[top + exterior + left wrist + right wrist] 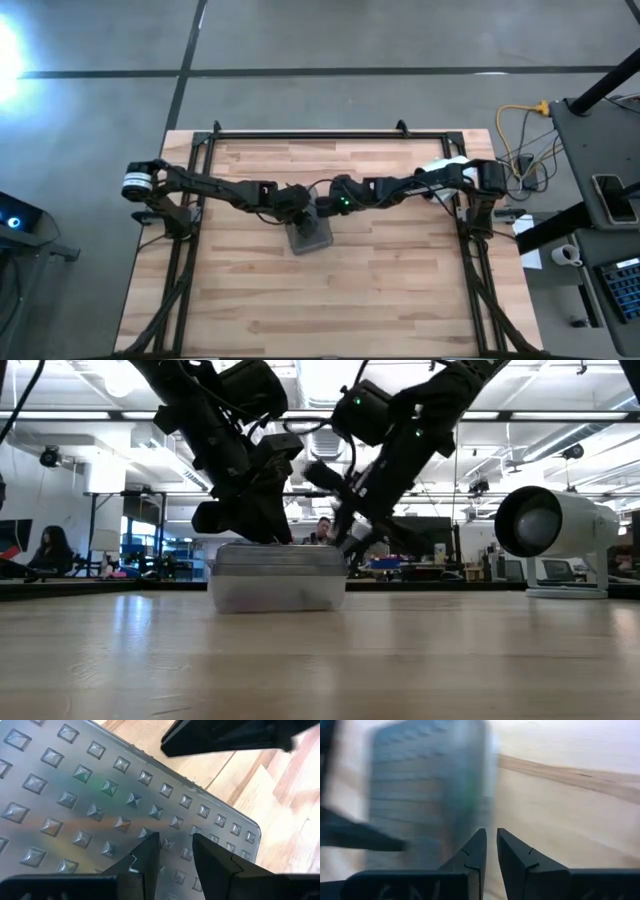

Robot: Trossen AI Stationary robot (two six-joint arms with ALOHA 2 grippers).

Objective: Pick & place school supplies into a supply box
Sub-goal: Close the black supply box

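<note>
Small clear plastic supply box [310, 236] with a stud-patterned lid sitting shut near the middle of the light wooden table [400, 290], flat on its base. Long axis probably running toward the table's near edge, slightly skewed, though hard to call under the arms. Left gripper [175, 851] right over the lid, fingers a little apart, gripping nothing. Right gripper [491, 847] just beside the box's edge, fingers nearly pressed together, also empty. Blurry green and orange tints through the lid.
</note>
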